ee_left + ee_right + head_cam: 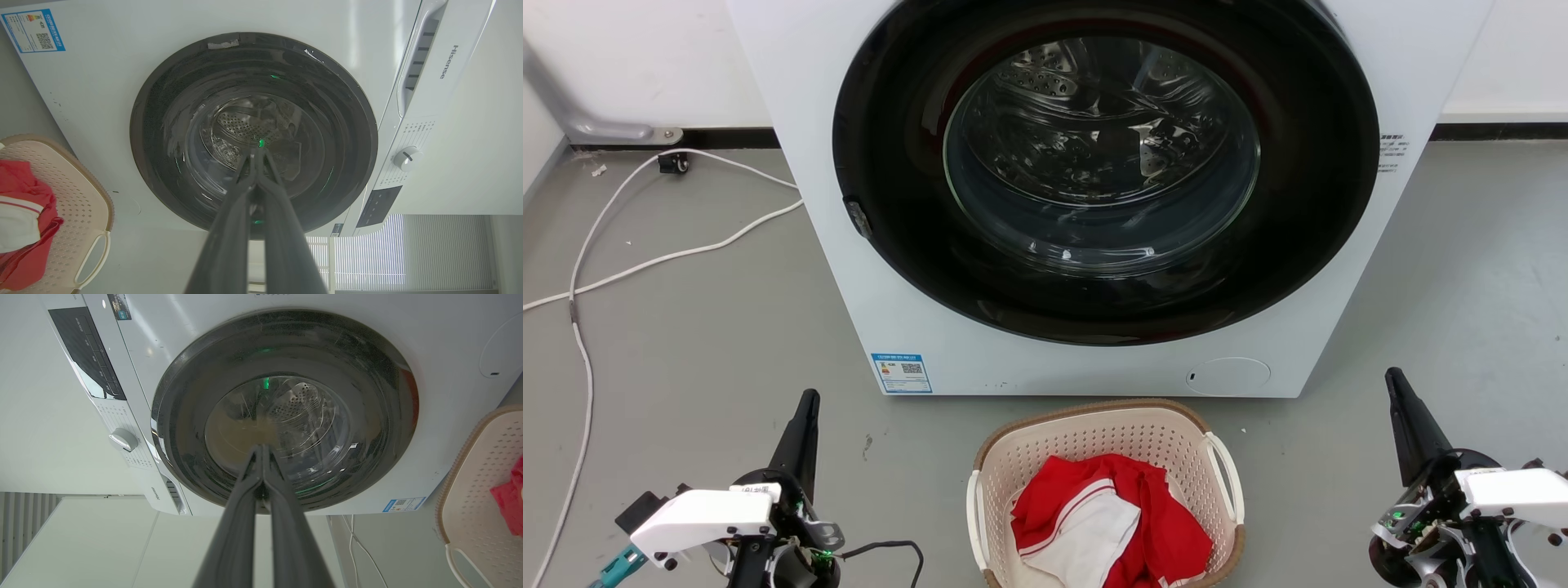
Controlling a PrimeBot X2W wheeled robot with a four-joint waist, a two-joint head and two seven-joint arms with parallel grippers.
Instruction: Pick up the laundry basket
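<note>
Both the left gripper (809, 402) and the right gripper (1395, 385) are held closed, empty, beside the laundry basket (1094, 441), set on the floor (686, 343) before the washer (1013, 367), whose dial (405, 158) is shown by the wrist views.

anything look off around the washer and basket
A white cable trails loose across the floor left of the washer; red and white clothes lie crumpled in the laundry basket. Nothing looks spilled or damaged.

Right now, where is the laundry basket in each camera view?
Head view: laundry basket bottom centre, before the washer.
Left wrist view: laundry basket at lower left edge.
Right wrist view: laundry basket at lower right edge.
Shared landmark: the washer's dark round door.
</note>
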